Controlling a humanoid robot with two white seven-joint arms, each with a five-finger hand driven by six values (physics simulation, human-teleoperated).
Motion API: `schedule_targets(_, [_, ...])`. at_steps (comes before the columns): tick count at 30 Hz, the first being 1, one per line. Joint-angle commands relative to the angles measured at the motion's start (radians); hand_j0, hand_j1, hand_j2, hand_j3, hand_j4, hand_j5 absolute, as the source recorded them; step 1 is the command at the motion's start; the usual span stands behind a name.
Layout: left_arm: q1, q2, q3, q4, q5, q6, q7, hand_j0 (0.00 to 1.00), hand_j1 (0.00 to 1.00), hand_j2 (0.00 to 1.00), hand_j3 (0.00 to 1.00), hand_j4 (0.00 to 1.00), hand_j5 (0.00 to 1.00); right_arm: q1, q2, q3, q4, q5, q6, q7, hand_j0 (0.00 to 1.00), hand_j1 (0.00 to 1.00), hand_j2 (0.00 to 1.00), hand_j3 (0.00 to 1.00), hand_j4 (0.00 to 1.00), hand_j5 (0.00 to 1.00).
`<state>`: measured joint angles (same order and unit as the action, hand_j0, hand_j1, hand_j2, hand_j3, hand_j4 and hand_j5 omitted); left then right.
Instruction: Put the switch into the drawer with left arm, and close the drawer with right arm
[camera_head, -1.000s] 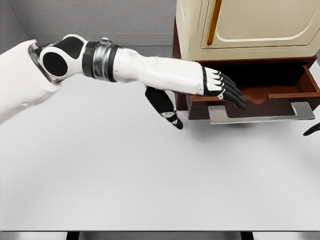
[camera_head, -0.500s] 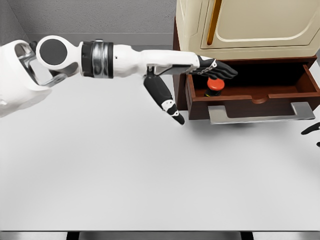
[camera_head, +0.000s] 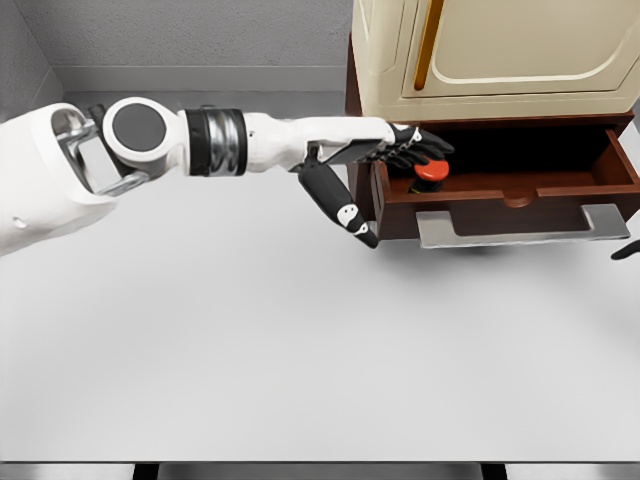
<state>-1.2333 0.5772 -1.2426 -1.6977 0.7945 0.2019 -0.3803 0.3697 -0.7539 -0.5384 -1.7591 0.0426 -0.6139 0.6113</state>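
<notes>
- The plain white worktop (camera_head: 300, 350) fills the near part of the view and carries nothing in its front half.
- At the right edge, only a dark fingertip of the right hand (camera_head: 627, 250) shows just above the worktop, beside the drawer's handle; whether its fingers are released or clenched cannot be told.
- A flat grey metal handle (camera_head: 520, 227) runs along the front of the open dark-brown wooden drawer (camera_head: 500, 198), which stands pulled out toward the camera from the base of the cabinet.
- Inside the drawer, in its left part, sits the switch with a round red button top (camera_head: 431, 172); its lower body is hidden behind the drawer's front wall.
- The left hand (camera_head: 405, 147) reaches over the drawer's left end, its dark fingers (camera_head: 430, 148) loosely extended just above and behind the red top; they appear released, though whether they touch the switch cannot be told.
- The thumb (camera_head: 340, 208) hangs down outside the drawer, against its left side.
- The white left arm (camera_head: 200, 140) stretches nearly level from the left edge across the worktop.
- Above the drawer stands the cream-coloured cabinet (camera_head: 500, 50) with a vertical orange handle (camera_head: 430, 40).
</notes>
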Motion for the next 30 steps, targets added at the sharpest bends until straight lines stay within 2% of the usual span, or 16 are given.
schedule_targets(1, [0.0, -0.002, -0.008, 0.001, 0.008, 0.011, 0.003, 1.0, 1.0, 1.0, 1.0, 1.0, 1.0, 0.0, -0.004, -0.002, 0.0, -0.015, 0.003, 0.0, 0.62, 0.62, 0.62, 0.62, 0.62, 0.62])
schedule_targets(5, [0.0, -0.008, -0.006, 0.023, 0.025, 0.011, 0.003, 1.0, 1.0, 1.0, 1.0, 1.0, 1.0, 0.0, -0.004, -0.002, 0.0, -0.017, 0.003, 0.0, 0.62, 0.62, 0.62, 0.62, 0.62, 0.62])
schedule_targets(9, [0.002, -0.06, -0.008, 0.099, 0.025, 0.011, 0.001, 1.0, 1.0, 1.0, 1.0, 1.0, 1.0, 0.0, -0.002, -0.002, 0.0, -0.017, 0.003, 0.0, 0.64, 0.64, 0.64, 0.64, 0.64, 0.64])
schedule_targets(17, [0.008, -0.086, -0.017, 0.139, 0.023, 0.011, 0.001, 1.0, 1.0, 1.0, 1.0, 1.0, 1.0, 0.017, 0.007, -0.026, 0.0, -0.035, 0.003, 0.0, 0.64, 0.64, 0.64, 0.64, 0.64, 0.64])
schedule_targets(21, [0.008, -0.105, -0.024, 0.141, 0.022, 0.01, 0.001, 1.0, 1.0, 1.0, 1.0, 1.0, 1.0, 0.055, -0.005, -0.028, 0.0, -0.05, 0.003, 0.0, 0.64, 0.64, 0.64, 0.64, 0.64, 0.64])
schedule_targets(24, [0.008, -0.12, -0.024, 0.153, 0.022, 0.008, 0.0, 1.0, 1.0, 1.0, 1.0, 1.0, 1.0, 0.06, -0.012, -0.028, 0.0, -0.05, 0.003, 0.0, 0.64, 0.64, 0.64, 0.64, 0.64, 0.64])
schedule_targets(25, [0.008, -0.122, -0.024, 0.153, 0.022, 0.008, 0.0, 1.0, 1.0, 1.0, 1.0, 1.0, 1.0, 0.061, -0.035, -0.028, 0.0, -0.05, 0.003, 0.0, 0.64, 0.64, 0.64, 0.64, 0.64, 0.64])
schedule_targets(30, [0.008, -0.148, -0.024, 0.167, 0.023, 0.008, 0.0, 1.0, 1.0, 1.0, 1.0, 1.0, 1.0, 0.063, -0.039, -0.028, 0.0, -0.052, 0.003, 0.0, 0.64, 0.64, 0.64, 0.64, 0.64, 0.64])
